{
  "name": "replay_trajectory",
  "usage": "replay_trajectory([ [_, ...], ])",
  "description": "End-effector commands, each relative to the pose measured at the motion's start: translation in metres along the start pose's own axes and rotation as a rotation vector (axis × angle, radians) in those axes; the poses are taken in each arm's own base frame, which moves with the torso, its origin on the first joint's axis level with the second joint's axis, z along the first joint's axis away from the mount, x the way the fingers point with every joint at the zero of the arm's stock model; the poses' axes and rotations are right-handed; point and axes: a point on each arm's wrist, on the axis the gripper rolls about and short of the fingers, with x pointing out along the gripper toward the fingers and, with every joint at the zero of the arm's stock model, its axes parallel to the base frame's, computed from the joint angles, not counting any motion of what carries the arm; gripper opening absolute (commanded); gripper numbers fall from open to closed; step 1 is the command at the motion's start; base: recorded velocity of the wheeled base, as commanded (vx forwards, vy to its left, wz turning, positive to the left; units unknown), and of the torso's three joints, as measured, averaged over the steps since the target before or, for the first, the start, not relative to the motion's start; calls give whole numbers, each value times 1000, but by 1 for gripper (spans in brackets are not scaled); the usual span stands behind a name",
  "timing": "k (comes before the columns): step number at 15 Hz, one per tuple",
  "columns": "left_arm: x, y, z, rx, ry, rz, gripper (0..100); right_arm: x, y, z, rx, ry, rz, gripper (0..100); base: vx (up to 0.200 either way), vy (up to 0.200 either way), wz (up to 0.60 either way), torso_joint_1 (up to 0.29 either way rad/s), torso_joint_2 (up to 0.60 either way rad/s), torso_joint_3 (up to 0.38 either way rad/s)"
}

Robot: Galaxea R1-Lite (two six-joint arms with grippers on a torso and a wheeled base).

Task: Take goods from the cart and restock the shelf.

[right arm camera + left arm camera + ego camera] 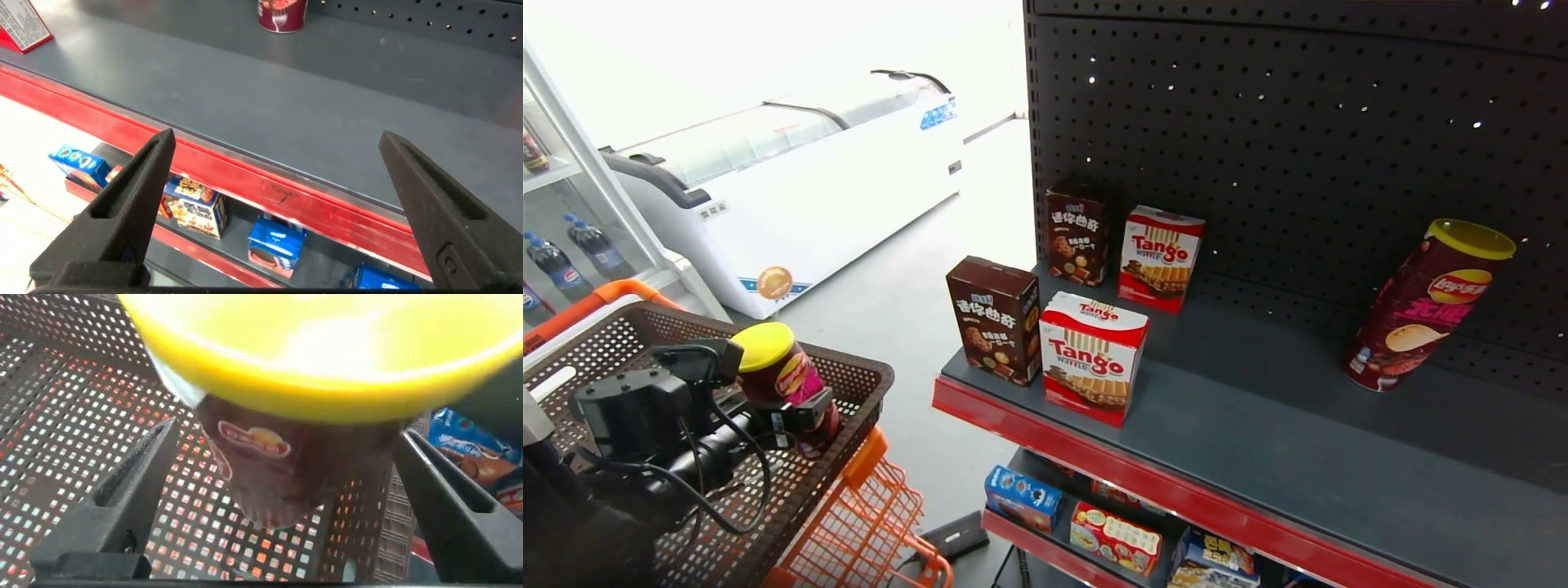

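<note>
Left gripper (286,433): fingers are open around the yellow-lidded chip can (780,371), which is in the cart basket (870,376) near its shelf-side rim. Right gripper (278,137): fingers are standing wide apart above the shelf (1258,457) at its red front edge, with open deck lying behind.

I see a maroon chip can (783,377) with a yellow lid (762,345), a brown perforated basket (849,367) on an orange wire cart (858,523), and a grey shelf (1258,433) edged red, backed by black hole-dotted pegboard (1298,122).
</note>
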Motion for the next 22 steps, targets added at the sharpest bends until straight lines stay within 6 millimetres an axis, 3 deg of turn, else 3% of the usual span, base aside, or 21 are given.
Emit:
replay_trajectory([
  [1, 14, 2, -5, -1, 6, 3, 100, 0, 0, 0, 0, -1, 0, 100, 0, 0, 0, 0, 0, 0],
  [4, 29, 3, -5, -3, -9, 4, 100, 0, 0, 0, 0, -1, 0, 100, 0, 0, 0, 0, 0, 0],
  [5, 37, 3, -2, -4, -28, 1, 0, 0, 0, 0, 0, -1, 0, 100, 0, 0, 0, 0, 0, 0],
  [10, 52, 4, 10, -1, -93, 1, 0, 0, 0, 0, 0, 1, 0, 100, 0, 0, 0, 0, 0, 0],
  [12, 54, 3, 36, 32, -209, 8, 0, 0, 0, 0, 0, -1, 0, 100, 0, 0, 0, 0, 0, 0],
  [17, 22, -3, 102, 122, -373, 17, 0, 0, 0, 0, 0, -1, 0, 100, 0, 0, 0, 0, 0, 0],
  [22, -22, -23, 145, 109, -481, -43, 0, 0, 0, 0, 0, 1, 0, 100, 0, 0, 0, 0, 0, 0],
])
